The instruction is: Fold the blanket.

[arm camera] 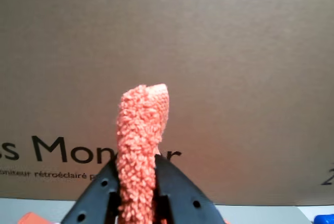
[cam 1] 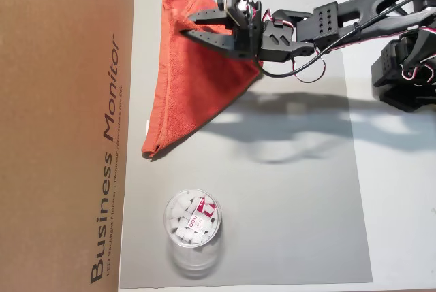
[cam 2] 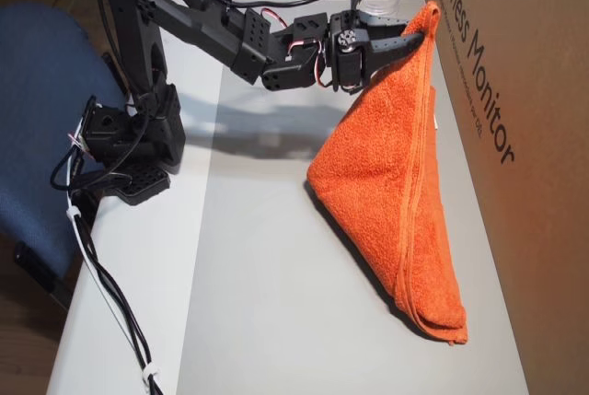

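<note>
The blanket (cam 1: pixel 197 81) is an orange-red terry towel. It hangs as a triangle from one lifted corner, and its lower folded end rests on the grey mat (cam 1: pixel 286 190) beside the cardboard box. My gripper (cam 1: pixel 187 25) is shut on that raised corner. In the wrist view the fluffy corner (arm camera: pixel 142 125) sticks up between the two black fingers (arm camera: pixel 180 187) of the gripper (arm camera: pixel 135 164). In another overhead view the gripper (cam 2: pixel 423 34) holds the blanket (cam 2: pixel 396 174) up near the box, and a hemmed edge runs down to the far end.
A large cardboard box (cam 1: pixel 61 128) marked "Business Monitor" stands along the mat's side and fills the wrist view (arm camera: pixel 209 36). A clear plastic cup (cam 1: pixel 193 222) of white pieces sits on the mat. The arm base (cam 2: pixel 129 137) stands beside a blue chair (cam 2: pixel 37 137).
</note>
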Available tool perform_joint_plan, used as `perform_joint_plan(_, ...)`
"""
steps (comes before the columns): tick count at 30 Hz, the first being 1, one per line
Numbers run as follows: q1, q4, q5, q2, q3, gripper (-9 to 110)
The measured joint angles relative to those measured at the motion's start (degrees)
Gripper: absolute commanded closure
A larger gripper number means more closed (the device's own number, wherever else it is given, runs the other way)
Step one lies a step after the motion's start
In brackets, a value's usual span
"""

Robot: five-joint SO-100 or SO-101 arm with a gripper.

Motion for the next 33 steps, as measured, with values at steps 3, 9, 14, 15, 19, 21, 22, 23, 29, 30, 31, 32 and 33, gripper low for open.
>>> perform_joint_plan(3,-1.32,0.00,-1.23,-3.34,-3.08,101)
perform_joint_plan(9,-3.43,4.57,-4.48,-9.84,-11.34,101)
perform_joint_plan(14,-4.31,8.96,-6.50,-15.29,-18.19,101)
perform_joint_plan(15,-4.48,9.58,-6.86,-16.08,-19.16,101)
perform_joint_plan(19,-5.89,10.72,-7.56,-19.60,-22.06,101)
perform_joint_plan(21,-6.77,10.72,-7.91,-21.01,-22.68,101)
perform_joint_plan(22,-7.29,10.72,-8.61,-21.53,-22.76,101)
perform_joint_plan(23,-7.82,10.72,-9.32,-22.24,-23.03,101)
perform_joint_plan(29,-11.25,10.72,-12.04,-24.87,-23.03,101)
perform_joint_plan(30,-11.78,10.72,-12.22,-25.31,-23.03,101)
perform_joint_plan(31,-12.22,10.72,-12.48,-25.66,-23.03,101)
perform_joint_plan(32,-12.57,10.72,-12.57,-25.84,-23.03,101)
perform_joint_plan(33,-12.66,10.72,-12.92,-26.19,-23.03,101)
